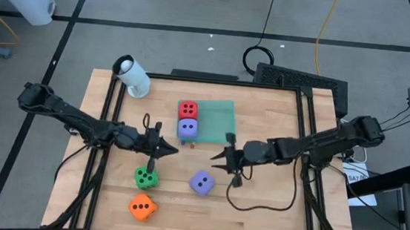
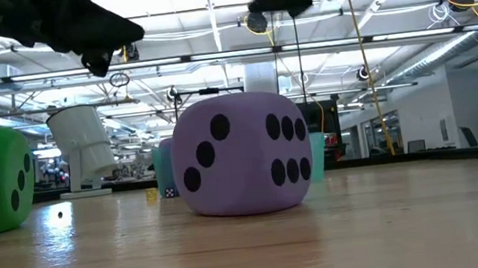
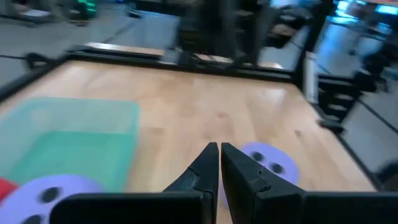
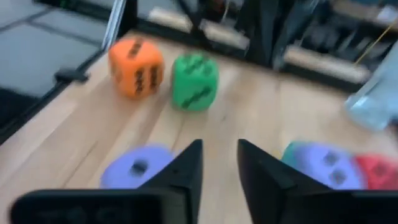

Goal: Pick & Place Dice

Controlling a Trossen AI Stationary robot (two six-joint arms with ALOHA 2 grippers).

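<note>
Five dice show in the high view. The red die [image 1: 188, 110] and one purple die [image 1: 187, 129] sit inside the left edge of the teal bin [image 1: 218, 118]. The second purple die [image 1: 200, 182], the green die [image 1: 146, 177] and the orange die [image 1: 142, 207] rest on the bare wood nearer the front. My left gripper [image 1: 159, 148] hovers shut [image 3: 219, 158] between the bin and the green die. My right gripper [image 1: 228, 159] hovers right of it, slightly open [image 4: 219, 163]. The purple die [image 4: 137, 167] lies below its fingers. In the low view both arms stay high above the purple die [image 2: 242, 156].
A white cylinder-shaped object [image 1: 132, 76] lies at the table's far left corner. A black frame rail [image 1: 109, 106] borders the wood on the left, and a dark cable [image 1: 256, 205] loops on the table under the right arm. Bare wood lies to the right of the bin.
</note>
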